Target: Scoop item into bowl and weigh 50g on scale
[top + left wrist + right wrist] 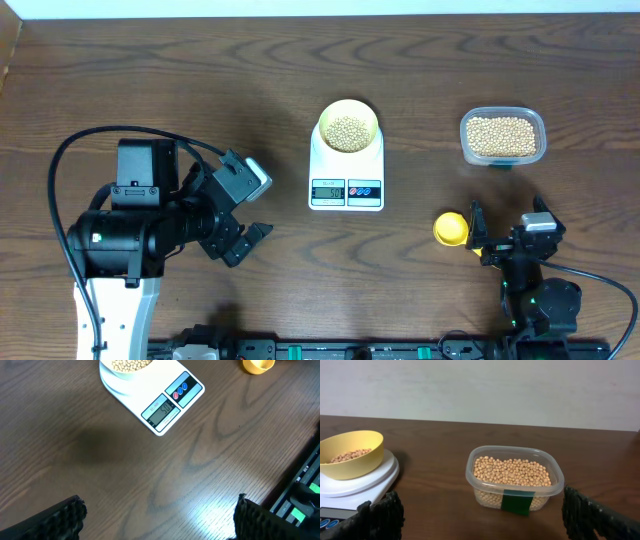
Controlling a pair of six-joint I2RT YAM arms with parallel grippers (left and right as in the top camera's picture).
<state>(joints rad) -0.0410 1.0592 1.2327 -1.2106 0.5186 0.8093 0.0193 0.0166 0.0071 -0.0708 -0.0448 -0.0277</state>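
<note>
Scale (pixel 346 180): white, mid-table (pixel 150 60), display turned toward the arms so it can be read. Bowl (pixel 348 127): pale yellow, seated on the platform and part-filled with beans (pixel 348 133), so the load registers. Tub (pixel 502 137): clear, to the right and well apart from the scale, holding the bean stock. Scoop (pixel 451 228): yellow, lying loose on the table just beside the right claw (pixel 508 235), likely because scooping is finished. Right claw: fingers spread, nothing between them, facing the tub. Left claw (pixel 258 207): fingers spread, empty, over bare table short of the scale. The left wrist view alone gives the display (pixel 161 411) close up. It seems to read near fifty, though the digits are small. The right wrist view alone shows the bowl side-on with its beans sitting low, and a green label (pixel 516 502) on the tub. The scoop falls outside that view.
</note>
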